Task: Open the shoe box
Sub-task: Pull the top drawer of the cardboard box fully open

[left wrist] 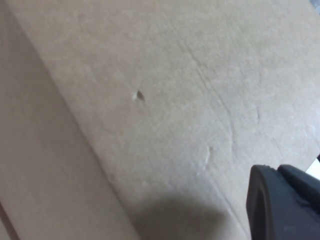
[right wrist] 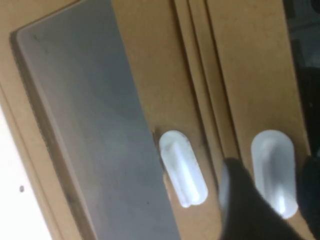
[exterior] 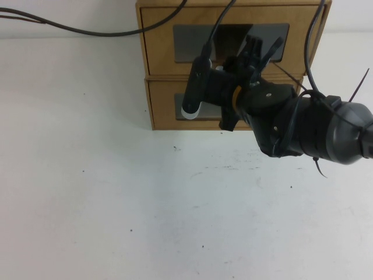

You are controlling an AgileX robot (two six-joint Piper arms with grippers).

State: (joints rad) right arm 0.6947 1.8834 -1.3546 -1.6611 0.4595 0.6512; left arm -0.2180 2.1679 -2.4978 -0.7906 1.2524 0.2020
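Two brown cardboard shoe boxes are stacked at the table's far edge, the upper box (exterior: 157,41) on the lower box (exterior: 163,108). Each front has a grey window (right wrist: 90,125). The right wrist view shows two white handles, one beside the window (right wrist: 182,167) and one past the seam, on the other box. My right gripper (exterior: 261,49) (right wrist: 275,205) is up against the box fronts, open, with a dark finger (right wrist: 242,205) on each side of that second handle. My left gripper (left wrist: 285,205) hovers very close over plain cardboard (left wrist: 150,100).
Black cables (exterior: 70,26) hang in the air, passing in front of the boxes. The right arm's bulky wrist (exterior: 315,128) hangs over the table in front of the boxes. White tabletop (exterior: 145,216) stretches toward the near edge.
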